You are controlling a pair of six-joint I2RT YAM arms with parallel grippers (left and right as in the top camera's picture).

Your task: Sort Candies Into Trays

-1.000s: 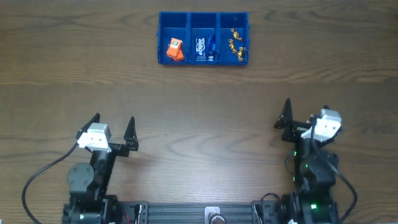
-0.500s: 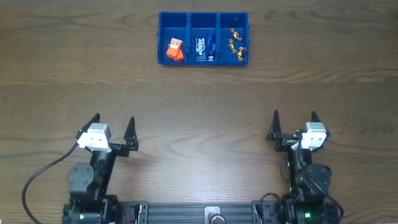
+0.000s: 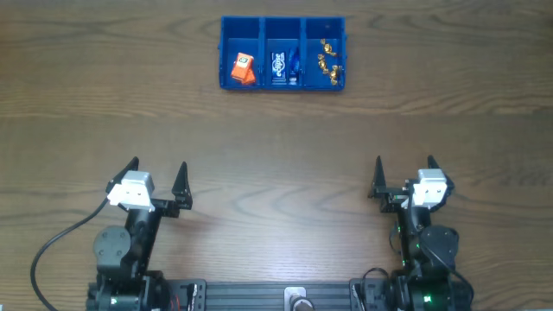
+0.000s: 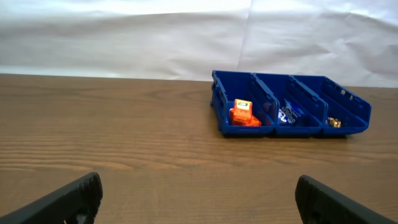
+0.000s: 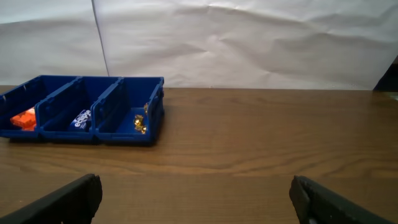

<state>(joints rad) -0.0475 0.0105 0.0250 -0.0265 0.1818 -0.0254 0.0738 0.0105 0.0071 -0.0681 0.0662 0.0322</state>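
Note:
A blue tray [image 3: 282, 34] with three compartments stands at the far middle of the wooden table. Orange candies [image 3: 244, 69] lie in its left compartment, blue-wrapped candies [image 3: 282, 67] in the middle one, gold candies [image 3: 329, 62] in the right one. The tray [image 4: 292, 106] with its orange candies [image 4: 243, 114] shows in the left wrist view, and the tray [image 5: 84, 109] with gold candies [image 5: 140, 123] in the right wrist view. My left gripper [image 3: 158, 168] stands open near the front left, far from the tray. My right gripper [image 3: 403, 166] stands open near the front right, nothing between its fingers.
Bare wooden tabletop [image 3: 276, 147] stretches between the grippers and the tray. A white backdrop [image 5: 249, 43] hangs behind the table's far edge. Both arm bases and a black rail [image 3: 285, 294] sit along the front edge.
The right arm has swung back and straightened, its gripper moving a little left and settling level, still open. The left arm and the tray have not moved.

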